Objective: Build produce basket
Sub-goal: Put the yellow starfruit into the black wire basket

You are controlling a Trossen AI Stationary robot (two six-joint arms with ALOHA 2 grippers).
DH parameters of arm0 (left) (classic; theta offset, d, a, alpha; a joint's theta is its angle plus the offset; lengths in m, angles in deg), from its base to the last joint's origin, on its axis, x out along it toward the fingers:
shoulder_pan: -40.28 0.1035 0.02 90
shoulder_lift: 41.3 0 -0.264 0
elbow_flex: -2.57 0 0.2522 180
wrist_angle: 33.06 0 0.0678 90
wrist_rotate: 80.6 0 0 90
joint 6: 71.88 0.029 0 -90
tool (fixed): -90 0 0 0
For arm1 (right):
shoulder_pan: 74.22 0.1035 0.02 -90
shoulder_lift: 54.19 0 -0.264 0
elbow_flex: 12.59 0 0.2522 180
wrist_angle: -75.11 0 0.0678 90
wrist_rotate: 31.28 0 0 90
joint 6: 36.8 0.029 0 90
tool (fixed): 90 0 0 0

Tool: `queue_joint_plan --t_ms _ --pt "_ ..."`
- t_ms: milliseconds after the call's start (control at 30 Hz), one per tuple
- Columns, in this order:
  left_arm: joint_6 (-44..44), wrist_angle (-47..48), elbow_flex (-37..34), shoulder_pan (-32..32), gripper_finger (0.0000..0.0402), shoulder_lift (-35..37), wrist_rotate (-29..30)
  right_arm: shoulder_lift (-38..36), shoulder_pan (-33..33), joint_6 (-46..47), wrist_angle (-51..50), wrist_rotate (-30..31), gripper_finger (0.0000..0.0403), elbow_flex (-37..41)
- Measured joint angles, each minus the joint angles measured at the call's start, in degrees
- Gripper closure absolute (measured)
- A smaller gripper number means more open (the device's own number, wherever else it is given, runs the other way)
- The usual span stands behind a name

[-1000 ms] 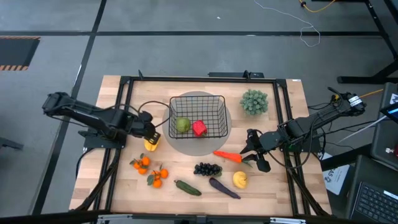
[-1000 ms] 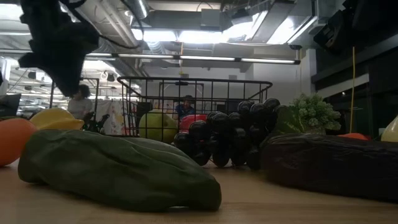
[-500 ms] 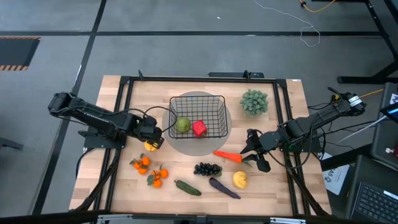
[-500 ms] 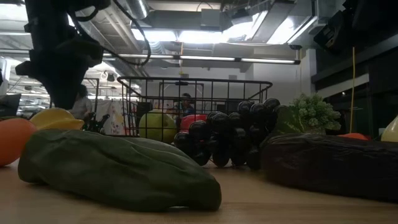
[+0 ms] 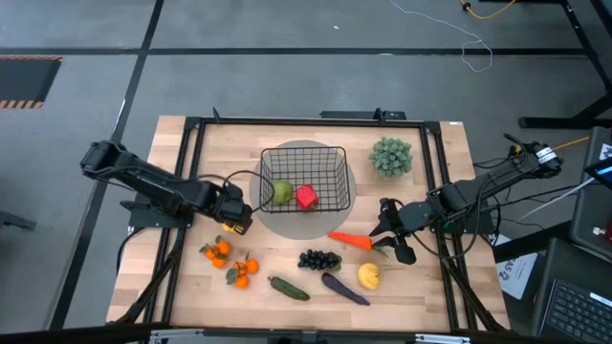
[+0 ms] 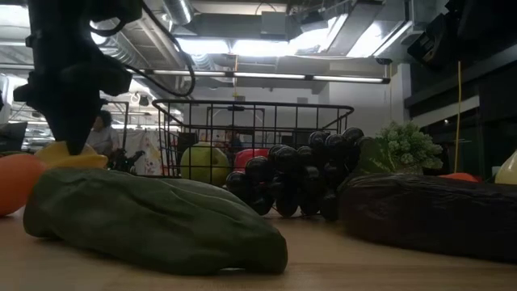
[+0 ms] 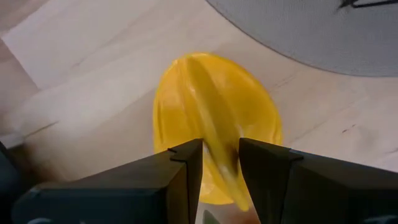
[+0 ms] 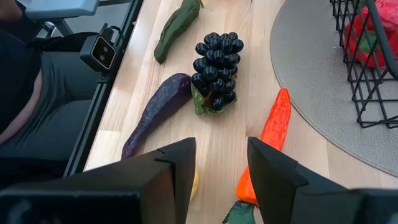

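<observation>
The left hand [image 7: 219, 163] stands open over the yellow fruit [image 7: 214, 118] lying on the bench [image 5: 421, 287] beside the basket [image 5: 303, 179], and its narrow opening may push the ridged fruit away.

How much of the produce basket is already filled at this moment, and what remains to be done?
Done: the green apple and the red pepper lie in the basket. In hand: the left gripper is down over a yellow fruit, fingers part open just above it. Left on the table: carrot, grapes, eggplant, lemon, cucumber and tangerines. The right gripper waits open beside the carrot.
</observation>
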Motion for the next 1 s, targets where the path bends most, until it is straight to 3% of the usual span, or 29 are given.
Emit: queue_joint_plan --t_ms 233,500,733,1000 --pt "-0.8 -0.3 0.1 -1.4 0.0308 -1.8 0.9 0.0 0.0 0.0 0.0 0.0 0.0269 0.0" --pt "-5.3 -0.5 0.0 -2.7 0.0308 -2.3 6.5 0.0 0.0 0.0 0.0 0.0 0.0269 0.0" --pt "-4.9 -0.8 0.0 -3.7 0.0311 -2.4 6.8 0.0 0.0 -0.2 0.0 0.0 0.0269 0.0" --pt "-0.7 0.4 0.0 -6.8 0.0383 -3.2 8.5 0.0 0.0 -0.2 0.0 0.0 0.0269 0.0"
